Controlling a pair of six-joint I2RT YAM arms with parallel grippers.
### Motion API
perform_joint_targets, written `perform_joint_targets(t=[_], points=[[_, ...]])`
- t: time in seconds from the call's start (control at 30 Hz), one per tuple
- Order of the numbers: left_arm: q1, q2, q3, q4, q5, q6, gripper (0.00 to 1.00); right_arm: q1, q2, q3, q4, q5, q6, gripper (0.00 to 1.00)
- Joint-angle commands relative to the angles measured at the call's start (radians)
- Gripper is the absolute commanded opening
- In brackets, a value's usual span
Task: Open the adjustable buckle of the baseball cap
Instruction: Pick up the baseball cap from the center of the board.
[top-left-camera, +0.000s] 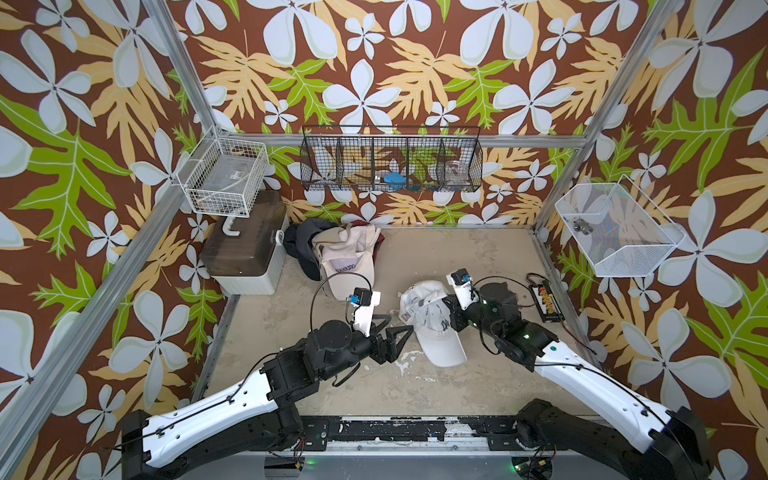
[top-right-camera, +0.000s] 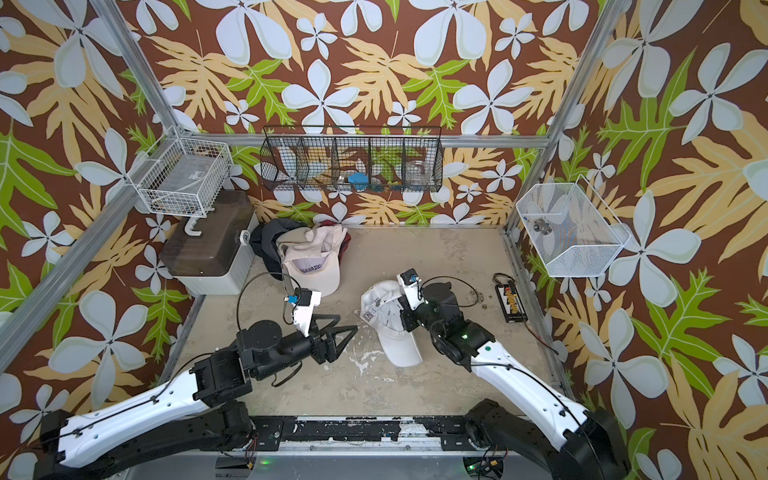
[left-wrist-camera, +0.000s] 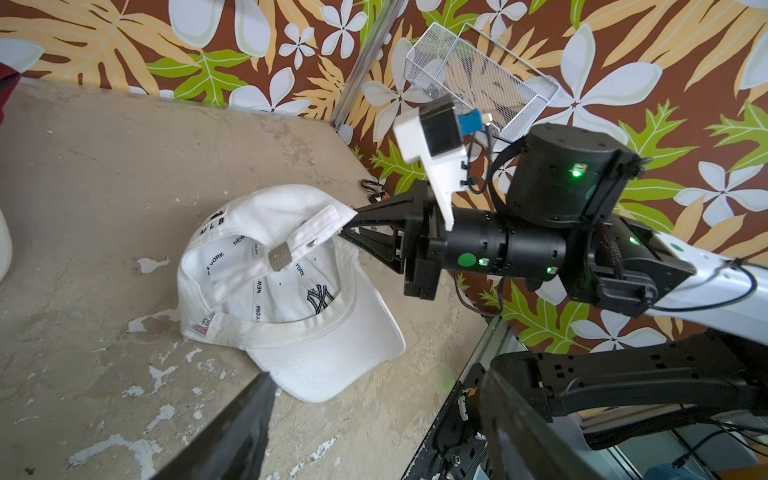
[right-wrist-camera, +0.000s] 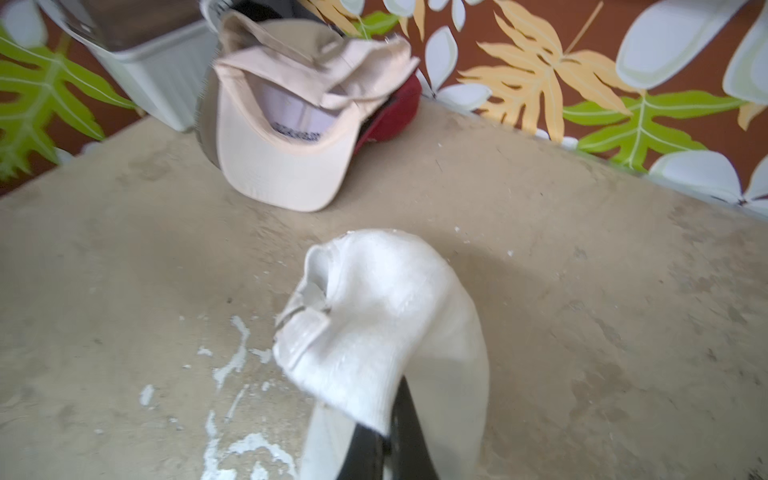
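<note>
While the right claw (left-wrist-camera: 348, 227) pinches what seems the strap (left-wrist-camera: 320, 226) of the white cap (left-wrist-camera: 332, 353), the left claw (top-left-camera: 401, 322) hangs spread beside it.

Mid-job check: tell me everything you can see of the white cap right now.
The white cap is soft cotton-looking fabric, held upside down above the table, its lining with NEW YORK tape facing up and its brim flat. A metal buckle sits on the rear strap, looking closed. The right hand is shut on the strap's end, which is raised.
</note>
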Motion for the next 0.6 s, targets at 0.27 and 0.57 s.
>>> perform_joint_targets(t=[0.27,0.57], points=[[-0.056,0.100,0.076,0.026,0.014,0.039,0.80,0.031,-0.171,-0.017,0.043,-0.164,0.079,0.03],[-0.102,0.178,0.132,0.035,-0.010,0.058,0.80,0.036,-0.218,-0.025,0.040,-0.238,0.111,0.00]])
